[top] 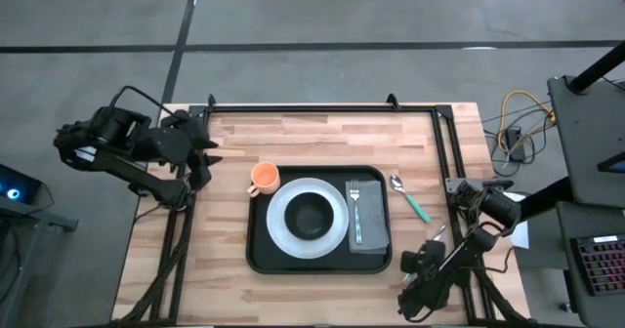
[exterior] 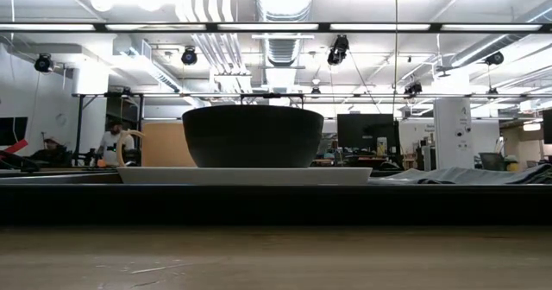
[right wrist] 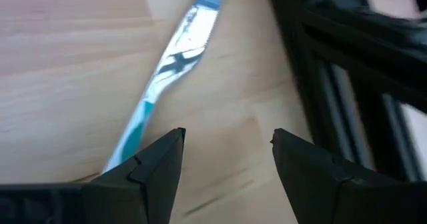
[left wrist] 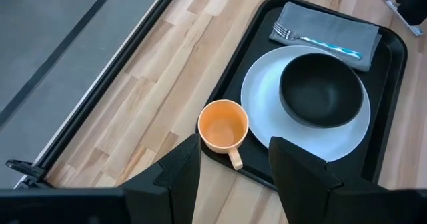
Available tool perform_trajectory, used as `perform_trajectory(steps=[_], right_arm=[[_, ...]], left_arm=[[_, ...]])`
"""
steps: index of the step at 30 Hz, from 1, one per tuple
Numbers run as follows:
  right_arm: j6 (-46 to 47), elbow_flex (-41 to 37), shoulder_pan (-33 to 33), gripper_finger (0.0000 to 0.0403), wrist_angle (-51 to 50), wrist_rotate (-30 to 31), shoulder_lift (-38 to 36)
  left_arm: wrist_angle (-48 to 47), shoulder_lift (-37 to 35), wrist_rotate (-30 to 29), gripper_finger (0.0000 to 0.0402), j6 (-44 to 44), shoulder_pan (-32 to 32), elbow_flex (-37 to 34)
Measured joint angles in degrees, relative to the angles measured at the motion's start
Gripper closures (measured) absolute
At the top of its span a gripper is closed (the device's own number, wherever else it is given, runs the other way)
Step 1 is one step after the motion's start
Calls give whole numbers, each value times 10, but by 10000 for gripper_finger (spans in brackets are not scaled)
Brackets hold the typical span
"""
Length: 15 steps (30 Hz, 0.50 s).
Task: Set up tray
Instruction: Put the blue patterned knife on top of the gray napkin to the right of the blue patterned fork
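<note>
You have one tray (top: 256,255) on the wooden table (top: 322,138), lying near the middle of it and a little toward the front edge. In the tray sits one white plate (top: 281,232), and one black bowl (top: 312,212) stands on that plate. Beside the plate, still inside the tray on its right-hand part, lies one grey folded napkin (top: 373,232) with one fork (top: 356,211) on top (blue-patterned handle, tines pointing to the tray's far rim). One orange cup (top: 265,178) is at the tray's far left corner; from the left wrist view it looks to stand just on the rim there, its handle reaching out over the wood, though you cannot be sure how much of it rests inside.

Outside the tray, just off its far right corner, you see one spoon (top: 409,196) with a teal handle lying on the table.

The left gripper (left wrist: 233,164) hangs off the tray's left side, near the table's far left corner, well apart from the tray and facing it. Its fingers stand spread with nothing between them.

The right gripper (right wrist: 227,144) is low over the table's front right edge, to the right of the tray and apart from it. Its fingers are spread too, gripping nothing; a knife (right wrist: 167,74) with a teal handle lies on the wood just ahead of them.
</note>
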Motion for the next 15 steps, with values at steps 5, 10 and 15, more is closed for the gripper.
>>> perform_trajectory(steps=[5,10,15], right_arm=[[-2,-7,0,183,7,16,0],[-4,-10,0,183,9,37,-1],[-5,-10,-1,184,13,58,-1]], left_arm=[[2,10,0,244,0,0,0],[2,19,3,244,0,0,0],[2,26,3,244,0,0,0]])
